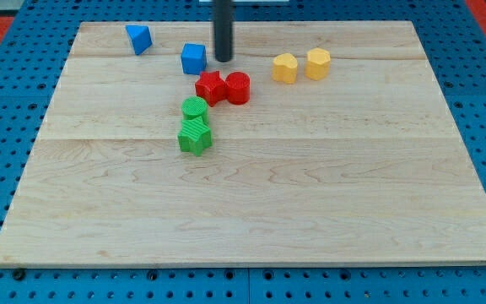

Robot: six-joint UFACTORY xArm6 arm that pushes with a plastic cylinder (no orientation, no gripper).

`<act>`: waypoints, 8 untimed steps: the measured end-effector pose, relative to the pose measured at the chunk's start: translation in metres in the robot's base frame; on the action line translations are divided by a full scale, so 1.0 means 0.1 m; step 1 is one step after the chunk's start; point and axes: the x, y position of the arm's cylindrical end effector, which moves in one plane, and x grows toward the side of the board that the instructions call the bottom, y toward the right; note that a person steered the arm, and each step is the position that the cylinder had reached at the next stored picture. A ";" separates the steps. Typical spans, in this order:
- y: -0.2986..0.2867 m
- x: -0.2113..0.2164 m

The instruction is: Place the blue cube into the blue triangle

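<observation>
my tip [224, 59] beside blue cube [194, 58]; rod's top cut off.

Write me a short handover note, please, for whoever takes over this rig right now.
My tip sits on the board just to the view's right of the blue cube, close beside it; contact cannot be judged.
The blue triangle lies apart from the cube, further toward the view's left and slightly nearer the top.
Done: the tip is on the side of the cube facing away from the triangle.
Left: the cube has not yet reached the triangle; probably push it toward the view's left and a little up.
Red blocks lie just below the cube; likely out of the path.
</observation>
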 end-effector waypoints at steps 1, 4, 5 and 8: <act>-0.76 -0.08; -1.13 0.33; -1.15 0.14; -1.14 0.15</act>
